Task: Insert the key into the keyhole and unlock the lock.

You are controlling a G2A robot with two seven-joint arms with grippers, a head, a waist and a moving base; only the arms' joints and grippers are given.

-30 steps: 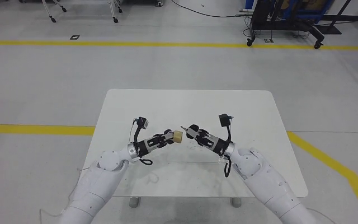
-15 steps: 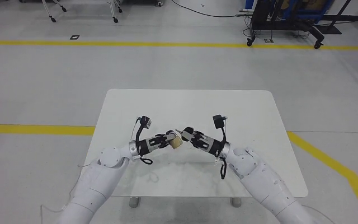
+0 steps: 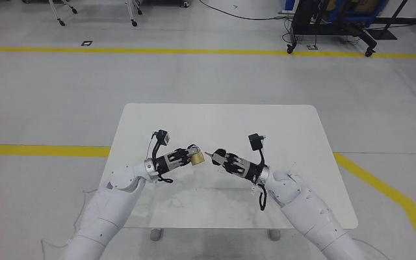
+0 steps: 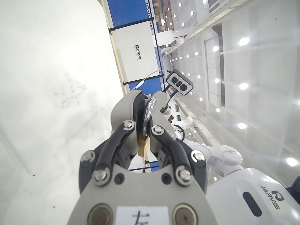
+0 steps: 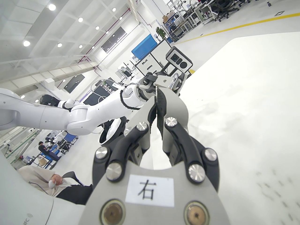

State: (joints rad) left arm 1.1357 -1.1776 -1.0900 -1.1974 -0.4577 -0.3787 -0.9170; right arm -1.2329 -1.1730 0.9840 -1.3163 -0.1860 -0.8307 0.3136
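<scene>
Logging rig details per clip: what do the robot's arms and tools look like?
The left arm and right arm have white shells, black wrist sections, a looping black cable and a black camera on a stalk. The left tool and right tool have grey fingers with black ribbed pads, black links with silver screws, and a white label bearing one black character.

A small brass padlock [image 3: 194, 158], held aloft, faces a slim metal key [image 3: 209, 155] just beside it.

A narrow gap separates lock [image 3: 194, 157] and key [image 3: 208, 155].
</scene>
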